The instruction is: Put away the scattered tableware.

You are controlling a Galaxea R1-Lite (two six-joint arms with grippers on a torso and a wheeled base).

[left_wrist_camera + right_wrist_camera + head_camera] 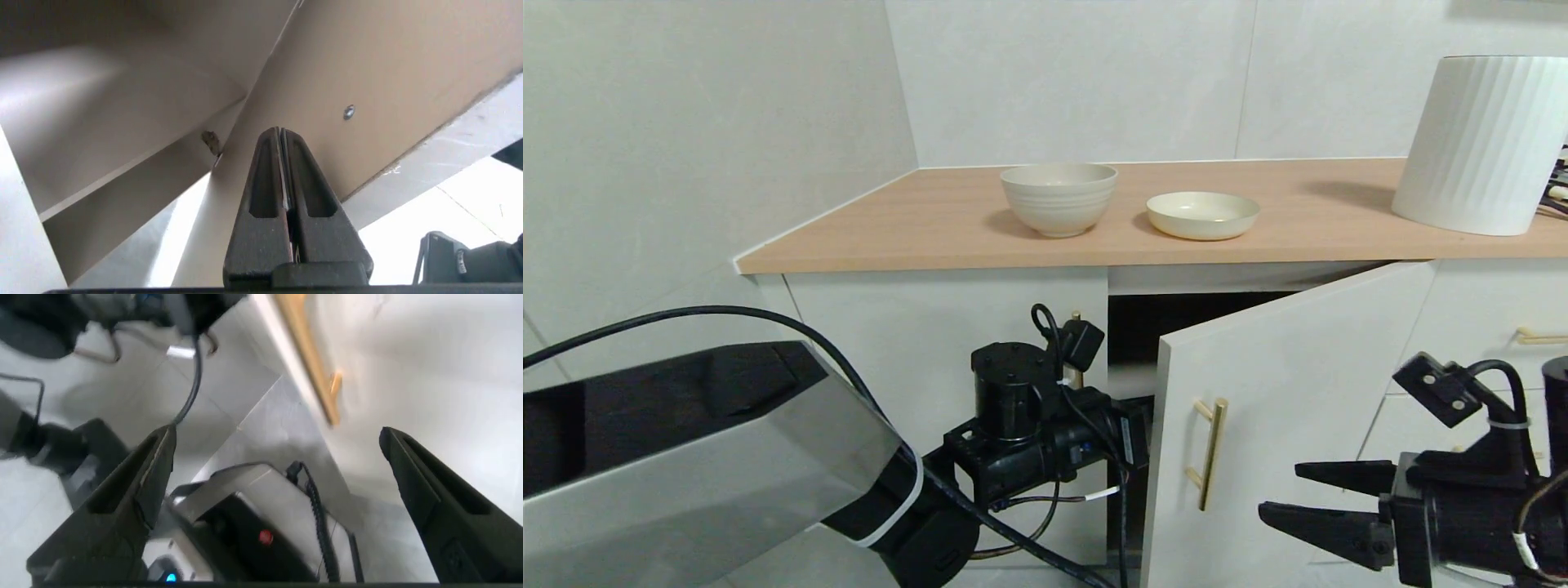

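Observation:
A cream ribbed bowl (1059, 198) and a shallow cream dish (1202, 215) stand side by side on the wooden counter (915, 229). Below them a white cabinet door (1274, 408) with a gold handle (1211, 453) hangs partly ajar. My left gripper (282, 135) is shut, its tips at the inner face of that door, inside the opening. My right gripper (1286, 490) is open with nothing between its fingers, low down in front of the door, a short way right of the handle (309, 351).
A tall white ribbed container (1486, 143) stands at the counter's right end. Tiled walls close the corner at left and back. Drawers with gold handles (1539, 335) lie right of the open door. The dark cabinet interior (1152, 327) shows behind the door.

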